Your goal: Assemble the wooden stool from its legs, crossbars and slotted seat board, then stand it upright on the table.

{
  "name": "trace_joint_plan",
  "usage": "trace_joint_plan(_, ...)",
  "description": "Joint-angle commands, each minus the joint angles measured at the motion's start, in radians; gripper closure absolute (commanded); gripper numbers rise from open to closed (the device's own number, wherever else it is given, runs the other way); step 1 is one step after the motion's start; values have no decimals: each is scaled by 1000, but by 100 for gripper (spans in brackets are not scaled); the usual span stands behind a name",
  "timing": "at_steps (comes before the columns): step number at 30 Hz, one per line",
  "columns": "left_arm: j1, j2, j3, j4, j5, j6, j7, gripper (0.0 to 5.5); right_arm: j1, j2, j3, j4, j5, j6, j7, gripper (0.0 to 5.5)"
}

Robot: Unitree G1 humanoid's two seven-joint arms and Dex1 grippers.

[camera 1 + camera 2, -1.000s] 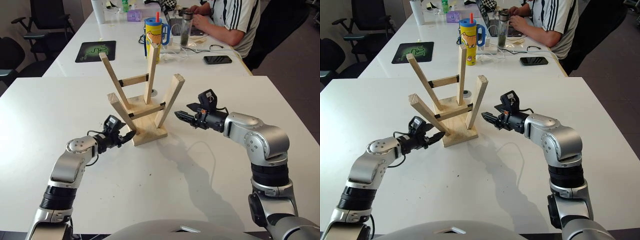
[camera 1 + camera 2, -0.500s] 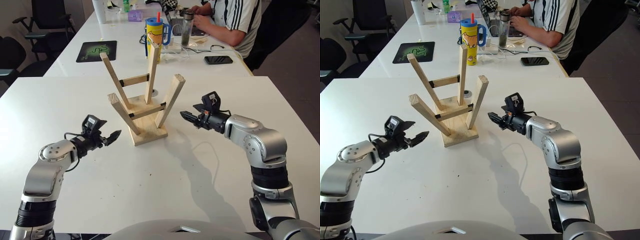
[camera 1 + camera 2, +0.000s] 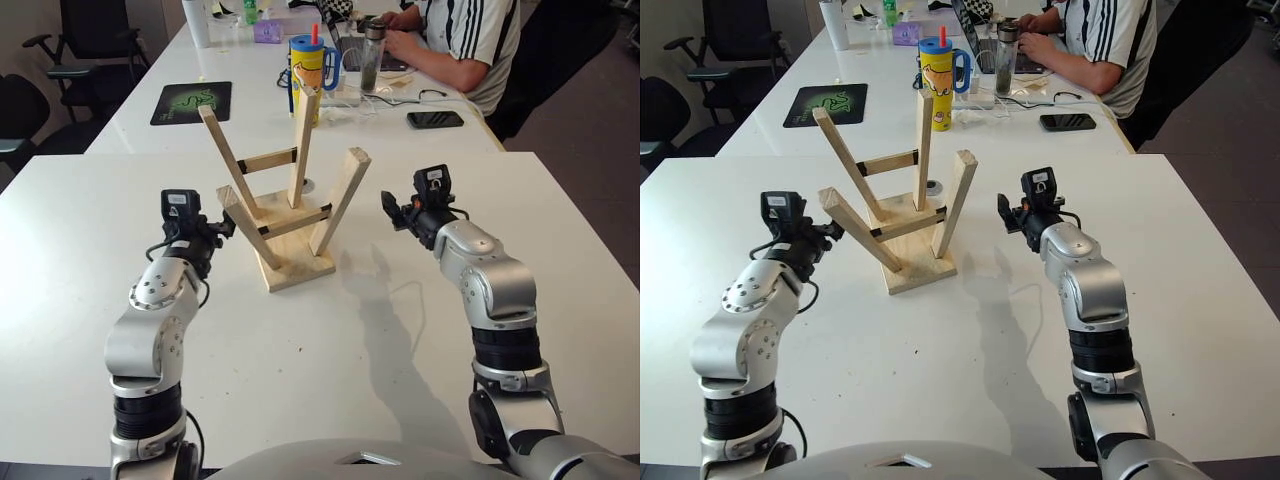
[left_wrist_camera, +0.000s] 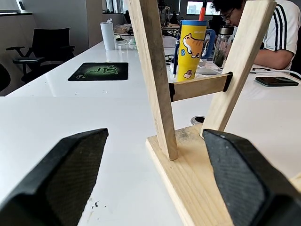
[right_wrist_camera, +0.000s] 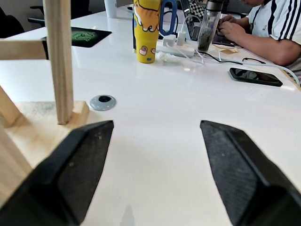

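Note:
The wooden stool (image 3: pixel 288 205) stands upside down on the white table (image 3: pixel 330 370). Its seat board (image 3: pixel 300 264) lies flat, and the legs, joined by crossbars (image 3: pixel 268 160), point up. My left gripper (image 3: pixel 216 228) is open beside the front left leg, level with the leg's upper half. In the left wrist view its fingers (image 4: pixel 75 165) flank the seat board (image 4: pixel 188 174) and two legs without touching. My right gripper (image 3: pixel 392 208) is open a little to the right of the right leg (image 3: pixel 340 198), holding nothing. In the right wrist view its pads (image 5: pixel 84 155) frame bare table.
A cable grommet (image 5: pixel 103 101) sits in the table behind the stool. On the far table are a yellow cup (image 3: pixel 310 62), a phone (image 3: pixel 435 119), a green mat (image 3: pixel 191 102) and a seated person. Open table lies in front of the stool.
The left gripper left the seat board's front corner, swung out left, then came up beside the front left leg. The right gripper drew back to the right. The stool stayed put.

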State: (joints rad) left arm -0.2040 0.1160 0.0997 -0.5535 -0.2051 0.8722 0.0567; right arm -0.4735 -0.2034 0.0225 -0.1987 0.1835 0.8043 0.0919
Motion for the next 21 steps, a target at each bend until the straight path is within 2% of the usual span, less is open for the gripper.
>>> trace_joint_plan(1,-78,-42,-12,30,32,37,60,179,1,24,53,-26,8,-10,41,207)
trace_joint_plan(12,-132,-76,29,75,85,40,129,179,77,-4,77,-115,58,6,180,207)
trace_joint_plan(17,-148,-52,67,110,101,17,126,179,79,-28,90,-144,86,33,246,207)
trace_joint_plan(19,-154,-43,74,120,106,9,125,179,71,-37,65,-111,67,44,220,207)
trace_joint_plan(21,-159,-40,82,131,109,0,128,179,30,-26,-19,-25,57,30,161,207)
